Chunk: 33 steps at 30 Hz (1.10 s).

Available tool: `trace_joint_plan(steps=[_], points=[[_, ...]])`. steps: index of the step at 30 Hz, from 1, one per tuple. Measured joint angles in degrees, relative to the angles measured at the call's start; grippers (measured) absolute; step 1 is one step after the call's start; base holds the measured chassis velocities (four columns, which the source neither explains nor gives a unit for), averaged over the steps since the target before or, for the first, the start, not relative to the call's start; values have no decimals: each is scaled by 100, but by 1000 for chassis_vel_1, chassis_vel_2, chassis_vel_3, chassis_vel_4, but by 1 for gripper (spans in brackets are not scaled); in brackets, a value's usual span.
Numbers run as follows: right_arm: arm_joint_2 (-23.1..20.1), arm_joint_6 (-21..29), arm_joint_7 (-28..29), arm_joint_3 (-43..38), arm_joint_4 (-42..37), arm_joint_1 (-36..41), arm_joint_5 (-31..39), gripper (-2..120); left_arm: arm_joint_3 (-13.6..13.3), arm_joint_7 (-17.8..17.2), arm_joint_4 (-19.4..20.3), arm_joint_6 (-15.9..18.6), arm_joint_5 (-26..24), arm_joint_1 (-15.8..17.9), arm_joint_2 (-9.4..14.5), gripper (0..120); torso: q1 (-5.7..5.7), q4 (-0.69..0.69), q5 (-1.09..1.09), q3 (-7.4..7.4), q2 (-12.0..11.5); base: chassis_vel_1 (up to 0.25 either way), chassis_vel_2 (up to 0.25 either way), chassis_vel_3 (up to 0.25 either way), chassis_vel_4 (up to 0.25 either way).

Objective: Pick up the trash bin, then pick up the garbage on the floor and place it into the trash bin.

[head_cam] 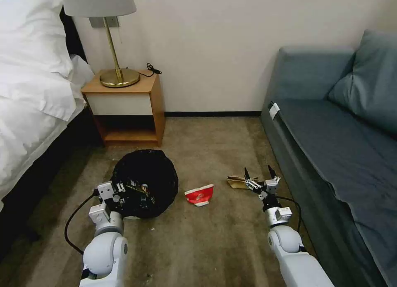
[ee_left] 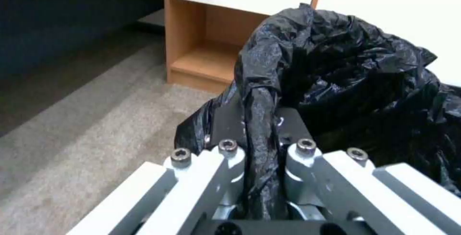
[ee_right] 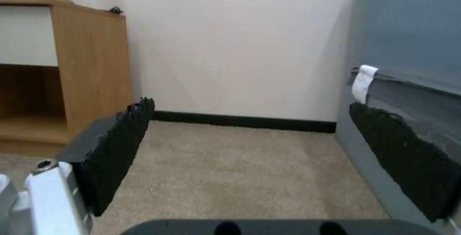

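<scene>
Left hand (head_cam: 134, 192) clamped on trash bin (head_cam: 144, 177) rim, held above carpet by nightstand (head_cam: 124, 109).
Right hand (head_cam: 259, 174) spread apart above brown paper (head_cam: 236, 182); red cup (head_cam: 200, 194) lying between.

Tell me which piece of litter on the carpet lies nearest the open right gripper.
The crumpled brown paper, lying just beside the right gripper. The red-and-white paper cup lies farther off, toward the trash bin.

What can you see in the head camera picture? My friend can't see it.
The left gripper clamps the black-bagged trash bin above the carpet, while the open right gripper hovers above crumpled brown paper. A crushed red-and-white paper cup lies between them; a nightstand and sofa stand behind.
</scene>
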State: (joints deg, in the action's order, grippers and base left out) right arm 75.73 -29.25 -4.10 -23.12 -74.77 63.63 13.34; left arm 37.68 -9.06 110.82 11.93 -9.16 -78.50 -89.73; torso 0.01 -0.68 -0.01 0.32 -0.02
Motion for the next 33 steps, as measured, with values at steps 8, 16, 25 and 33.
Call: trace_joint_plan(steps=[8, 16, 25, 33], points=[[1, -98, -23, 43, 165, -75, -23, 100, 40, 7, -36, -7, -54, 19, 21, 6, 0, 0, 0, 0, 0, -134, 132, 125, -137], [-352, -365, -60, 297, 664, -324, -157, 100, 66, 27, -79, -30, -104, 17, 32, 6, 0, 0, 0, 1, 0, -92, 79, 94, -75], [-1517, 139, -68, 1185, 970, -860, -326, 100, 132, 108, -200, -131, -246, -9, 19, 6, 0, -2, -1, 0, 0, 0, 0, 0, 0], [-1727, 335, -794, 1964, 1760, -1781, -516, 100, 245, 181, -235, -135, -302, 40, 30, 6, 0, -1, -1, 0, 0, 0, 0, 0, 0]])
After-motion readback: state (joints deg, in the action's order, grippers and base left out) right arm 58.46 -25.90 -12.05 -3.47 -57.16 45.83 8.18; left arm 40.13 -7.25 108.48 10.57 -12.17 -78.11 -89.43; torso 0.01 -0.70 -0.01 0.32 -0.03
